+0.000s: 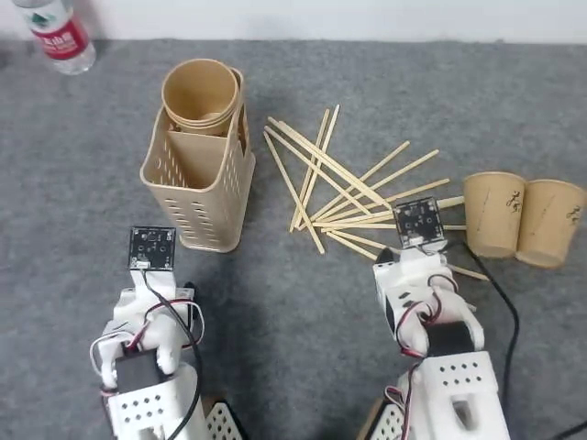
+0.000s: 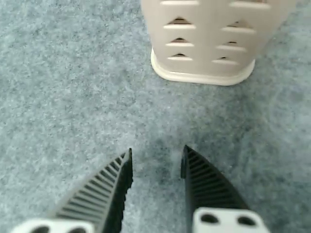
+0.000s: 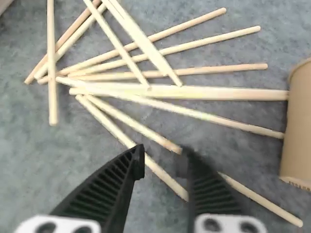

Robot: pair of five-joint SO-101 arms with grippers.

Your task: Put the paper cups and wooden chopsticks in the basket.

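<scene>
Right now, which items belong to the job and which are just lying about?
Job:
basket
stacked paper cups in the basket
loose paper cups on the table
scattered wooden chopsticks

Lying about:
water bottle at the far edge

Your tally
You have one basket (image 1: 197,197), two loose paper cups (image 1: 493,214) (image 1: 550,220), at least two more nested cups (image 1: 200,92), about a dozen overlapping chopsticks (image 1: 344,175), one bottle (image 1: 57,32)

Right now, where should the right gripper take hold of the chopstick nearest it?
Probably mid-shaft, from straight above: the chopstick lies flat on the carpet, and that stretch sits apart from the crossed pile. The right gripper hangs open right over it.
</scene>
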